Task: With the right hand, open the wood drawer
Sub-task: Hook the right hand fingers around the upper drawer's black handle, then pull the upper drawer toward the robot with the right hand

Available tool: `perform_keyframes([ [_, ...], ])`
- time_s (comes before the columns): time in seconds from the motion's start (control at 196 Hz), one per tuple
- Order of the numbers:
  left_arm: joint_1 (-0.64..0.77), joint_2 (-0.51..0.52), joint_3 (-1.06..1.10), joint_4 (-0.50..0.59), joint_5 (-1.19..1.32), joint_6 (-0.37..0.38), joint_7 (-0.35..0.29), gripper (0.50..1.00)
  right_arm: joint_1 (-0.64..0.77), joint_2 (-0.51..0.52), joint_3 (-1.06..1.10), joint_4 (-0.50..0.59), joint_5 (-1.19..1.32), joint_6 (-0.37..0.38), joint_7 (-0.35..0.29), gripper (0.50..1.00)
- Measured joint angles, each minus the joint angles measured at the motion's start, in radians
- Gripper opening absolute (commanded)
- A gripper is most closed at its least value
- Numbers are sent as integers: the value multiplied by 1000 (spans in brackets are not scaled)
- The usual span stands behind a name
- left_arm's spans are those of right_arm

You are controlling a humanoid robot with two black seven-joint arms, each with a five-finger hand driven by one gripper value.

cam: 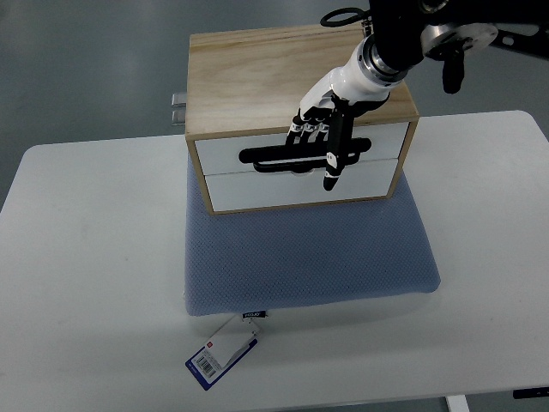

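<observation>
A light wood drawer box [257, 77] stands on a blue pad, its two white drawer fronts facing me. The upper drawer front [219, 154] carries a long black handle [262, 157]; the lower front [283, 190] looks flush with the box. My right hand [316, 153], black and white, reaches in from the upper right over the box top. Its fingers [305, 136] hook down into the handle near its middle, and the thumb [333, 172] points down across the front. The left arm is out of the picture.
The blue foam pad [309, 257] lies on a white table [86, 275] and sticks out in front of the box. A label tag [221, 354] hangs from the pad's front edge. A small metal part [177, 107] juts out behind the box's left side.
</observation>
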Motion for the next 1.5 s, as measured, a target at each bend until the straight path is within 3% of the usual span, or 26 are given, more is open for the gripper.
perform_keyframes([
  [0.468, 0, 0, 0, 0, 0, 0, 0, 1000, -58, 18, -17, -2, -63, -79, -1, 928],
  [0.916, 0, 0, 0, -1, 0, 0, 0, 1000, -114, 33, -18, -9, -82, -78, -1, 932],
  [1.084, 0, 0, 0, -1, 0, 0, 0, 1000, -125, 33, -18, -9, -88, -46, -2, 934],
  [1.252, 0, 0, 0, 0, 0, 0, 0, 1000, -116, 10, -15, 1, -82, 51, -2, 934],
  [1.501, 0, 0, 0, 0, 0, 0, 0, 1000, -112, -53, -8, 91, -79, 108, -1, 934],
])
